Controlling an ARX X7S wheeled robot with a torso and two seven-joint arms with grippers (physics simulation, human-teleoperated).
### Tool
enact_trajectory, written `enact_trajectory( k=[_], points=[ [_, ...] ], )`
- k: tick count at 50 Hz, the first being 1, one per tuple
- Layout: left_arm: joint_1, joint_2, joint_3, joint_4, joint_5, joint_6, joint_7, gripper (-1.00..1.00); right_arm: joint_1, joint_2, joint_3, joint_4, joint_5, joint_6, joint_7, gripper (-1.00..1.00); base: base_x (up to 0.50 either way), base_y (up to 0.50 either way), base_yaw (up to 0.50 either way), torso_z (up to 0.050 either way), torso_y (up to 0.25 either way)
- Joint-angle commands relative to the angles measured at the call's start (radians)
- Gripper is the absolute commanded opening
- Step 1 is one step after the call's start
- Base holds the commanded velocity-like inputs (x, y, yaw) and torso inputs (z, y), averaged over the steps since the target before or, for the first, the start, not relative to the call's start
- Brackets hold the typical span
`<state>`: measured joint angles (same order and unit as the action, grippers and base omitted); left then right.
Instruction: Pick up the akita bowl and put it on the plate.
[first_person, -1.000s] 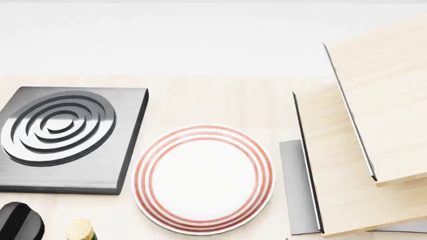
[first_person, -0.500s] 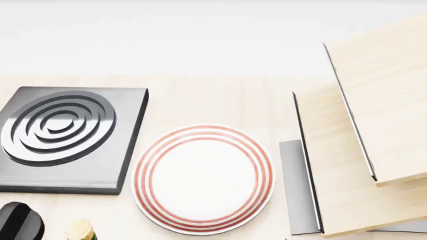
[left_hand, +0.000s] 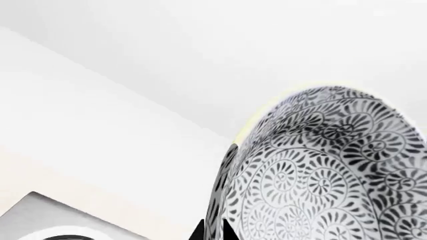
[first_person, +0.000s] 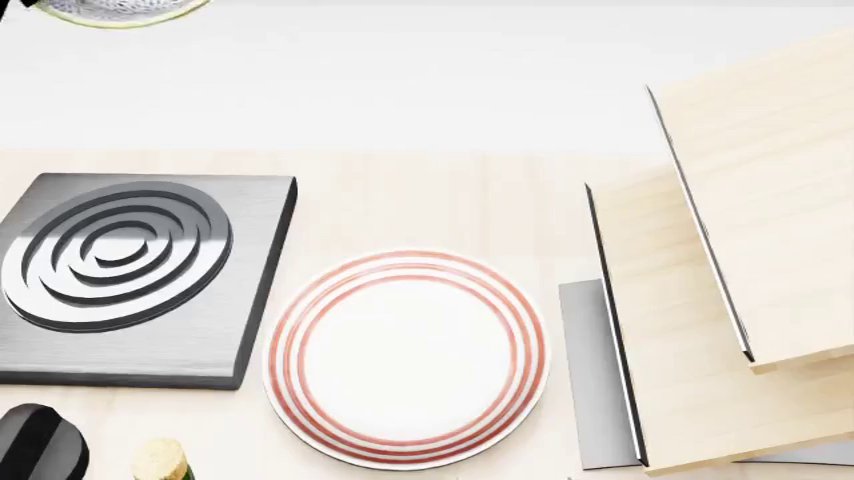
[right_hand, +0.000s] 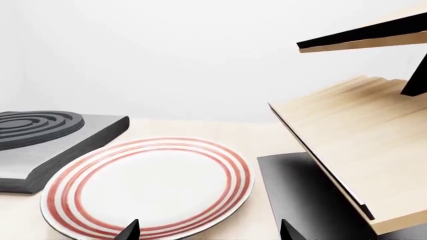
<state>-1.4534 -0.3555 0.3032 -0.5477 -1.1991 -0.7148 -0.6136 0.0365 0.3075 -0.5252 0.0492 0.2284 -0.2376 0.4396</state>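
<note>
The akita bowl (left_hand: 320, 170), covered in a grey-black floral pattern with a pale rim, fills much of the left wrist view. My left gripper (left_hand: 213, 234) is shut on its wall, one dark fingertip on each side. In the head view only a sliver of the akita bowl (first_person: 120, 10) shows, at the top left edge, high and well apart from the plate. The plate (first_person: 407, 358), white with red rings, lies flat on the wooden counter with nothing on it. My right gripper (right_hand: 208, 232) is open, its tips spread over the near edge of the plate (right_hand: 150, 182).
A dark grey square burner (first_person: 127, 275) with raised rings sits left of the plate. Tilted wooden boards (first_person: 727, 290) on a grey base (first_person: 587, 370) stand to its right. A black knob (first_person: 38, 445) and a cork-topped object (first_person: 160, 460) sit at the front left.
The bowl's patterned edge has come into the head view at the top left corner, where nothing showed before. The plate, burner and boards have not moved.
</note>
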Motion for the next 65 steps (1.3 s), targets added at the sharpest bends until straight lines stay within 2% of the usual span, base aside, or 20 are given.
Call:
enact_trajectory(
  k=[1,6,17,23,45,57,65],
  points=[
    [0.0,0.017,0.042,-0.02,0.022,-0.021,0.028,-1.0,0.002,0.0,-0.005,0.006,0.0,-0.002,0.0,1.0,0.0,0.0,0.0,0.0,0.0],
    [-0.001,0.02,0.057,-0.024,-0.002,-0.073,0.056,-1.0,0.003,-0.001,-0.007,0.009,0.0,-0.005,0.0,1.0,0.0,0.0,0.0,0.0,0.0],
    [0.007,0.018,0.071,-0.013,-0.003,-0.086,0.062,-1.0,0.004,0.0,-0.01,0.011,0.0,-0.005,0.002,1.0,0.0,0.0,0.0,0.0,0.001],
    [0.022,0.028,0.026,-0.033,-0.051,-0.082,0.054,-1.0,0.004,0.0,-0.012,0.013,0.0,-0.007,0.002,1.0,0.0,0.0,0.0,0.0,0.0],
    [0.157,0.087,-0.06,-0.071,-0.097,0.062,0.087,-1.0,0.011,-0.005,-0.023,0.036,0.0,-0.015,-0.002,1.0,0.0,0.0,0.0,0.0,0.0],
    [0.186,0.117,-0.018,-0.056,-0.063,0.077,0.099,-1.0,0.011,-0.002,-0.025,0.031,0.002,-0.014,0.001,1.0,0.0,0.0,0.0,0.0,0.001],
    [0.181,0.132,0.092,-0.097,0.034,0.064,0.14,-1.0,0.011,-0.002,-0.027,0.031,0.004,-0.014,0.001,1.0,0.0,0.0,0.0,0.0,0.0]
  ],
)
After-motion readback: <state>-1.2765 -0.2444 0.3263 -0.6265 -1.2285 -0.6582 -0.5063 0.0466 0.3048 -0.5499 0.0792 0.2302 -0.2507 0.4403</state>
